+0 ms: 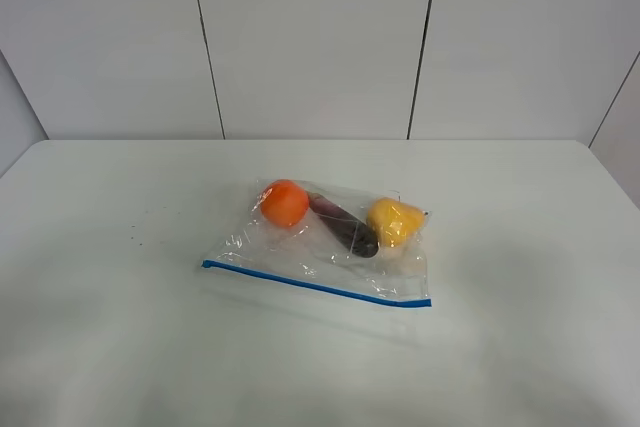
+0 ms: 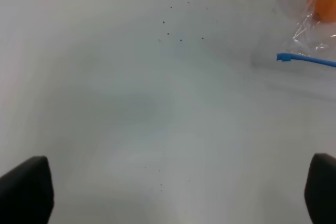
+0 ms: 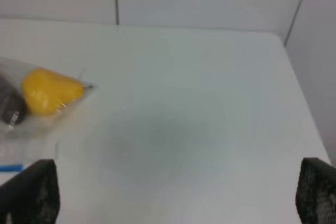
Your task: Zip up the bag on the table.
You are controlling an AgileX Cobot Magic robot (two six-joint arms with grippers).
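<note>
The clear plastic bag (image 1: 330, 247) lies flat in the middle of the white table (image 1: 110, 277). Its blue zipper strip (image 1: 315, 284) runs along the near edge. An orange fruit (image 1: 285, 203), a dark purple piece (image 1: 345, 227) and a yellow piece (image 1: 393, 221) show through it. Neither arm shows in the exterior high view. The left wrist view shows the strip's end (image 2: 307, 59) and part of the orange fruit (image 2: 323, 1); my left gripper (image 2: 173, 195) is open above bare table. The right wrist view shows the yellow piece (image 3: 50, 90); my right gripper (image 3: 176, 195) is open.
The table's far edge meets a white panelled wall (image 1: 320, 37). The table's right corner and edge (image 3: 294, 72) show in the right wrist view. A few dark specks (image 2: 178, 30) mark the table left of the bag.
</note>
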